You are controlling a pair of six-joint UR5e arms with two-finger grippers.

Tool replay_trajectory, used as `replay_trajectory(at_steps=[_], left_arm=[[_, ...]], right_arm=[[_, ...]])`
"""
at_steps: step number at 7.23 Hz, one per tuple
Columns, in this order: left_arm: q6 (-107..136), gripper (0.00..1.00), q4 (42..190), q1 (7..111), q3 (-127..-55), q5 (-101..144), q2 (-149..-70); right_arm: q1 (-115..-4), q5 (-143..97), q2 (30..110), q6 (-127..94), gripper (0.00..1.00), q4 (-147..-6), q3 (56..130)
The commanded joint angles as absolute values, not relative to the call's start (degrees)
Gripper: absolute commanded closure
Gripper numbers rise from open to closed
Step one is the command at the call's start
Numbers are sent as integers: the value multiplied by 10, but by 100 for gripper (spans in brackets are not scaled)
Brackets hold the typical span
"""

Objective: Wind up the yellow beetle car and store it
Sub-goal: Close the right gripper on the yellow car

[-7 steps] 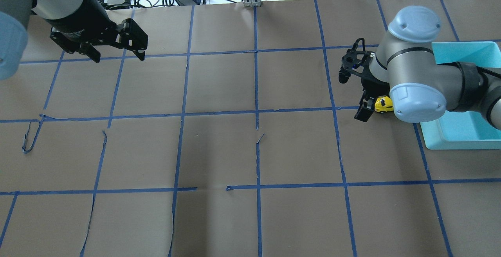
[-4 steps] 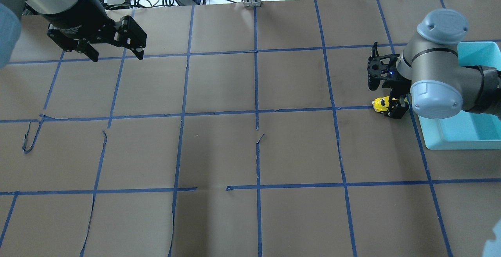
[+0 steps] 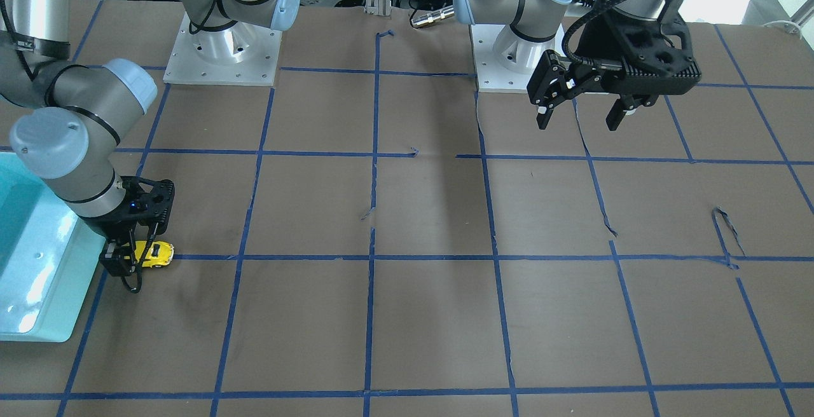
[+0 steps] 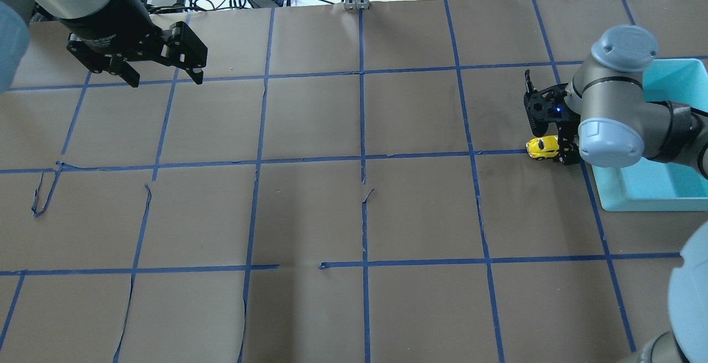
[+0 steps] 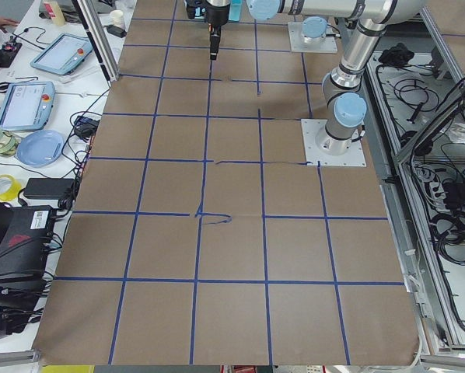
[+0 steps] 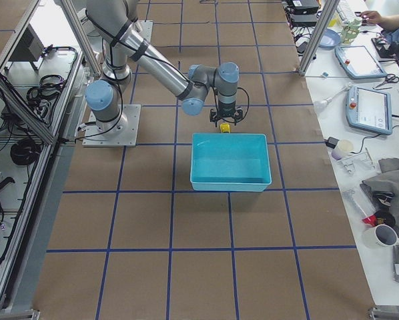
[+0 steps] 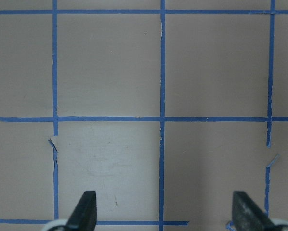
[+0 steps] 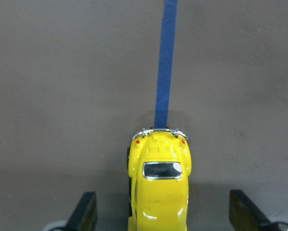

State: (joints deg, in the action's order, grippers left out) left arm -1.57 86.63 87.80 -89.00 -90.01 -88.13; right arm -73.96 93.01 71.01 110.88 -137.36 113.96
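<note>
Beside the teal bin, my right gripper had shifted closer, fingers spread around the yellow beetle car, not pinching.

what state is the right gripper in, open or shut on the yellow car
Open. In the right wrist view the right gripper has its fingers wide apart, the yellow beetle car between them, untouched.

No readable txt, labels, brands or nos. in any view. Teach pendant screens by the table: too small/blurry to read. Yellow beetle car: no legible markings.
</note>
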Motion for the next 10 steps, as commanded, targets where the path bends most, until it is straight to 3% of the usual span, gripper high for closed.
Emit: replay_trajectory(at_steps=[1, 2, 3, 4, 5, 7, 8, 10], left_arm=[[-16, 0, 872, 878, -890, -901, -882], [-16, 0, 872, 878, -890, -901, -881], [-17, 0, 871, 878, -890, -901, -881], [-17, 0, 872, 878, -890, -901, -880], [-20, 0, 871, 877, -889, -901, -880], [-22, 0, 871, 876, -889, -901, -879], [-24, 0, 871, 876, -890, -901, -879], [-25, 0, 871, 875, -890, -901, -879]], right_arm=[[-739, 929, 703, 1124, 8, -1383, 1140], [-738, 928, 703, 1124, 12, -1383, 1140], [-735, 928, 703, 1124, 30, -1383, 1141], [-730, 930, 703, 1125, 66, -1381, 1141], [-724, 934, 703, 1125, 87, -1379, 1141], [-725, 929, 712, 1125, 100, -1372, 1136], [-729, 921, 719, 1117, 100, -1368, 1115], [-730, 916, 741, 1117, 100, -1219, 1004]])
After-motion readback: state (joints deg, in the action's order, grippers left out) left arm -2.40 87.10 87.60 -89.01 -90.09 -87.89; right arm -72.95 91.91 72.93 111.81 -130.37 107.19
